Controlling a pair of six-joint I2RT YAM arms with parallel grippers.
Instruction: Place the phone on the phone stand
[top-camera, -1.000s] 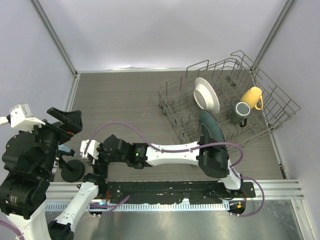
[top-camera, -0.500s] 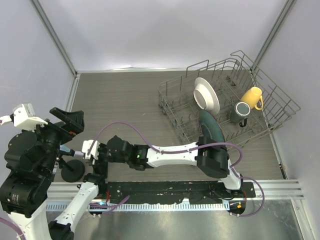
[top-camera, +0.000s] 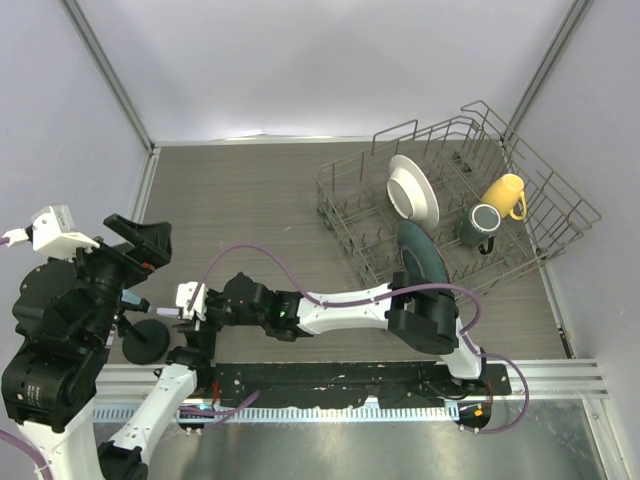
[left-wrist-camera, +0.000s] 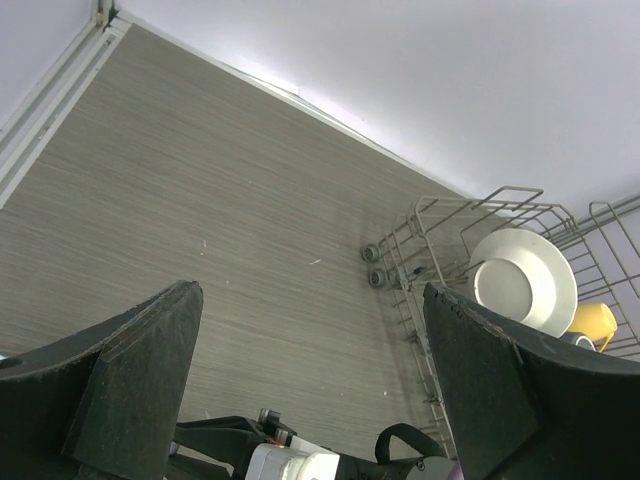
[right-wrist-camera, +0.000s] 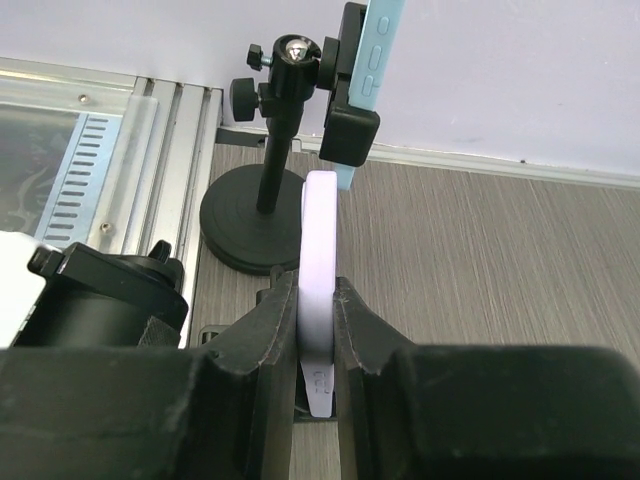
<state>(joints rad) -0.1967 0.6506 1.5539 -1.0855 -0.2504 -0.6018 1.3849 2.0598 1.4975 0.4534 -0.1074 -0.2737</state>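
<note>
The phone (right-wrist-camera: 366, 60), pale blue case seen edge-on, sits upright in the clamp head of the black phone stand (right-wrist-camera: 273, 160), at the table's near left; the stand's disc base shows in the top view (top-camera: 147, 340). My right gripper (right-wrist-camera: 318, 290) is just short of the stand, shut on a thin white flat piece (right-wrist-camera: 319, 250) held edge-on; it does not touch the phone. In the top view this gripper (top-camera: 195, 300) is right of the stand. My left gripper (left-wrist-camera: 310, 300) is open and empty, raised above the stand, also in the top view (top-camera: 135, 250).
A wire dish rack (top-camera: 455, 200) stands at the back right with a white plate (top-camera: 413, 190), a dark plate (top-camera: 425, 255), a green mug (top-camera: 482, 225) and a yellow mug (top-camera: 505, 193). Metal rails (right-wrist-camera: 150, 150) run along the near edge beside the stand.
My right gripper has barely moved, still holding the white piece. The left arm has shifted slightly.
</note>
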